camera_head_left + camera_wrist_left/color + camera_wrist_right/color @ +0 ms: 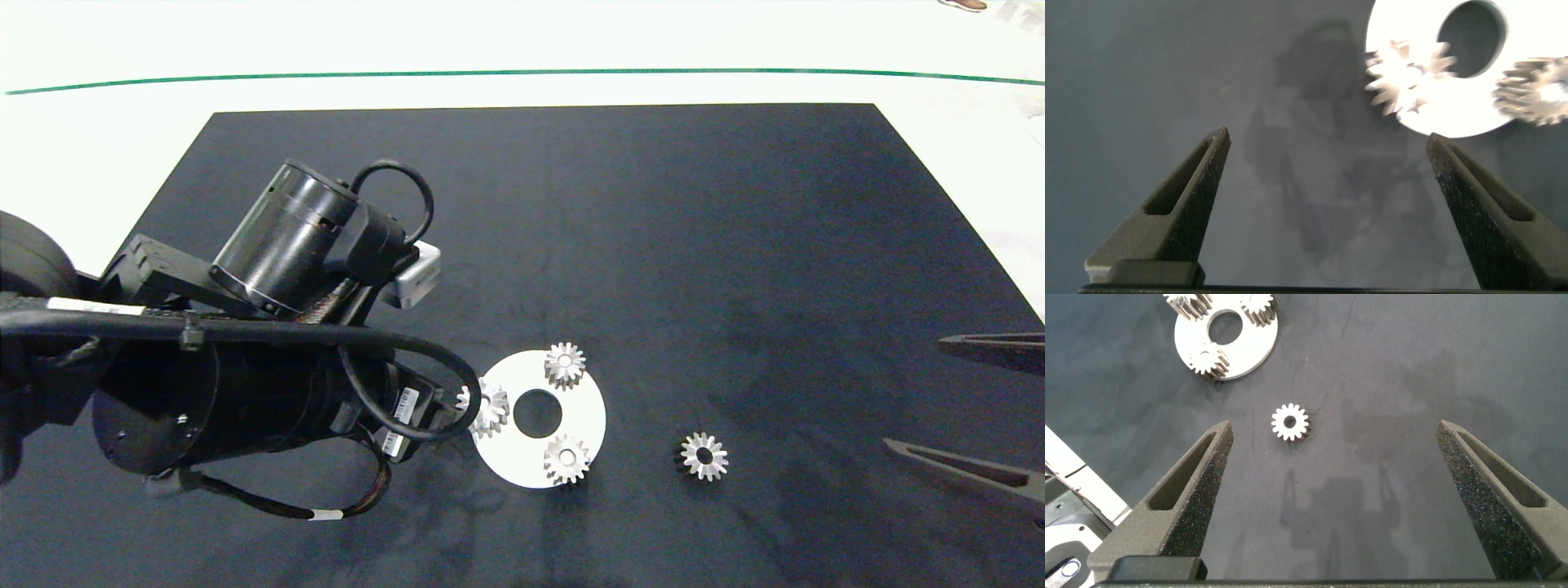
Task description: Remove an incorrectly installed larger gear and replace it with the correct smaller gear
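Head view: black mat [571,204] covers the table, white round metal disc with a centre hole [584,416] sits on it.
Larger gear: widest silver toothed metal gear [490,406], on the disc edge nearest the left arm, partly hidden by that arm's cable.
Other disc gears: two narrower silver gears on the same disc, one at the far side [565,364], one at the near side [566,459].
Smaller gear: silver toothed gear with centre hole [704,456], lying flat on the mat, off the disc, between disc and right gripper.
Left gripper [1327,163]: fingers spread wide, nothing between them, above bare mat; larger gear just ahead of the tips and off to one side.
Right gripper [1335,449]: fingers spread wide, holding nothing; smaller gear ahead of the tips, well apart, nearer the left finger than the right.
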### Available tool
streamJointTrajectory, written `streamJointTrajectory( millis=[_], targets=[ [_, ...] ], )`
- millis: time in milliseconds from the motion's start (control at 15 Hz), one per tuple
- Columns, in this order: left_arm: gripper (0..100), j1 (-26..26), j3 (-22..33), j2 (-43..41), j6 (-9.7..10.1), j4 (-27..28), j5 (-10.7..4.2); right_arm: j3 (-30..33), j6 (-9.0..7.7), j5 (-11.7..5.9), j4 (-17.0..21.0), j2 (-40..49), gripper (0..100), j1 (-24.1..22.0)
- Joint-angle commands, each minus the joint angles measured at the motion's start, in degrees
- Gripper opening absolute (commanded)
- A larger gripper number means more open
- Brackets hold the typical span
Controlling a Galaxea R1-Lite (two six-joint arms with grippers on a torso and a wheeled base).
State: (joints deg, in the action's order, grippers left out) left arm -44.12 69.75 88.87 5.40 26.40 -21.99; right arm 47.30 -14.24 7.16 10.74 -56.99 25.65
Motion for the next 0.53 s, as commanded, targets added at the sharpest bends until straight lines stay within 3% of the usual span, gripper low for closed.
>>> streamJointTrajectory(
  millis=[67, 533],
  targets=[
    [100, -1.32, 2.67, 5.88, 2.51, 0.14, -0.16, -0.01, -0.09, 0.05, 0.07, 0.13, 100, 0.02],
    [100, -3.17, 7.24, 8.86, 3.48, 2.69, -0.16, 0.16, 0.00, 0.05, -0.37, 0.30, 100, 0.02]
  ],
)
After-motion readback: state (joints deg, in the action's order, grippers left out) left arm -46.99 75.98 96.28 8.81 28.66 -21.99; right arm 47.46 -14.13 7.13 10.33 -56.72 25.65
